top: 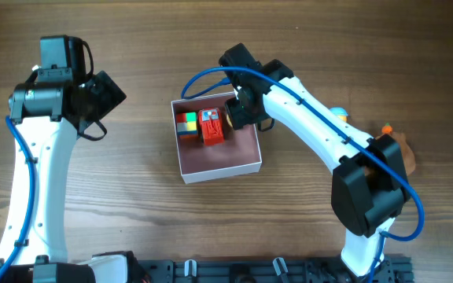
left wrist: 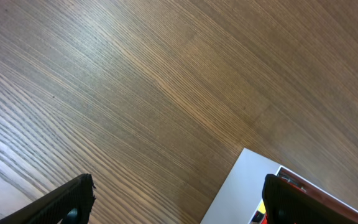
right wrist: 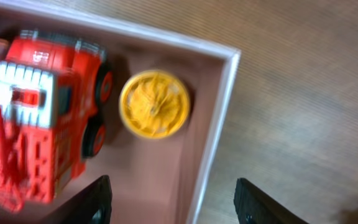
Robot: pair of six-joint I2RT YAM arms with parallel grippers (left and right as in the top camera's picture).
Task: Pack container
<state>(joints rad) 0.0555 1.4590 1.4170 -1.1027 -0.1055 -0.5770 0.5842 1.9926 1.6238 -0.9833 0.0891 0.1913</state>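
Note:
The container [top: 234,153] is a square shallow box with white walls and a pink inside, at the table's middle. In it lie a red toy fire truck [top: 211,126] and a multicoloured cube [top: 185,123]. My right gripper [top: 239,108] hovers over the container's far right corner, open and empty. The right wrist view shows the fire truck [right wrist: 42,118], a yellow round disc [right wrist: 154,104] beside it, and the container's white wall [right wrist: 219,118] between my open fingers [right wrist: 176,205]. My left gripper [top: 107,96] is open and empty over bare table to the left, with the container's corner [left wrist: 241,186] in its view.
A brown and orange toy [top: 398,145] and a small light blue thing [top: 338,112] lie at the right, partly hidden by the right arm. The table is wood-grained [left wrist: 135,93].

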